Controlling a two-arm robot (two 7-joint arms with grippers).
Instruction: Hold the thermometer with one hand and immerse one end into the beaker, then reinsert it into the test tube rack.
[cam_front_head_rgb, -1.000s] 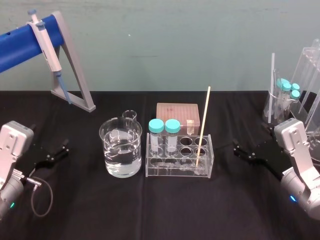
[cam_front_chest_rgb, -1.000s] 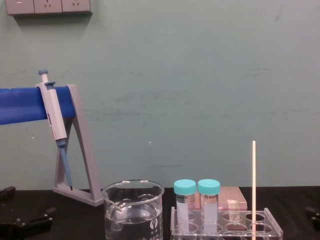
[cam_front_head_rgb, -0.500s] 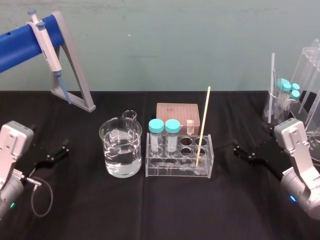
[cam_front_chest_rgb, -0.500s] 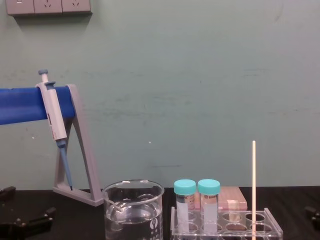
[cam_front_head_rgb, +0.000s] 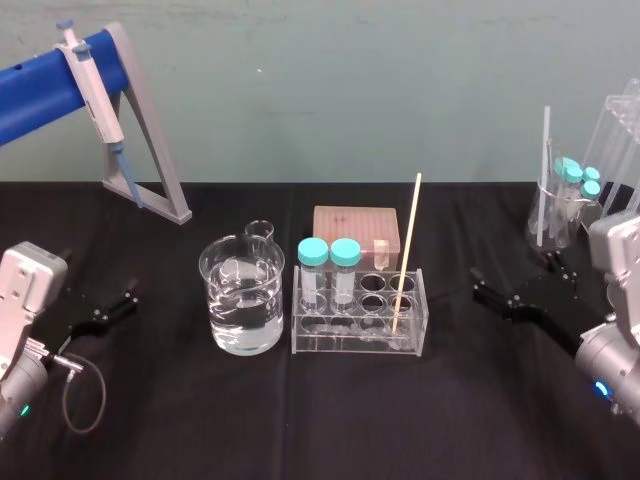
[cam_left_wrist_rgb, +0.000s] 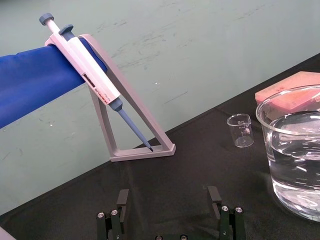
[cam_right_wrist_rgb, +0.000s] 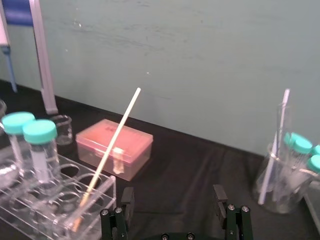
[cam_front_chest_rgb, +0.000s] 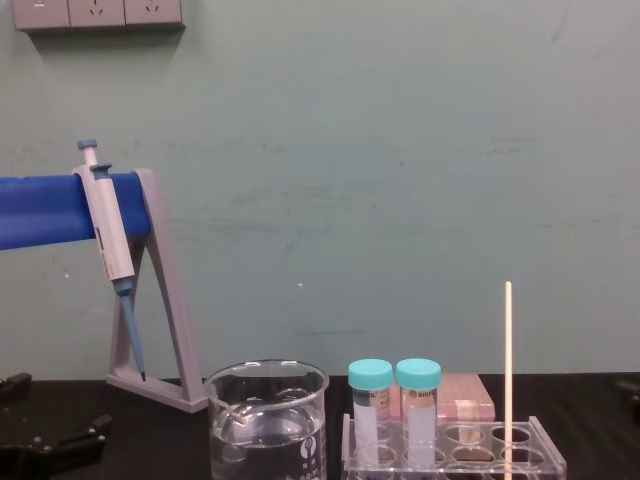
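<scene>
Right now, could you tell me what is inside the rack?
In the rack: two capped tubes at the left, the thermometer at the right; holes between look empty. The tubes cover neighbouring holes.

Body: pale grey arms, black grippers.
Left gripper (cam_front_head_rgb: 105, 310), right gripper (cam_front_head_rgb: 485, 290): silver screws (cam_left_wrist_rgb: 223, 208); grey cable (cam_front_head_rgb: 88, 366) loops at left wrist's 6 o'clock.

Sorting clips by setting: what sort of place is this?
Likely a lab bench: a beaker of clear liquid, a test tube rack with capped tubes, and a pipette on its stand.
</scene>
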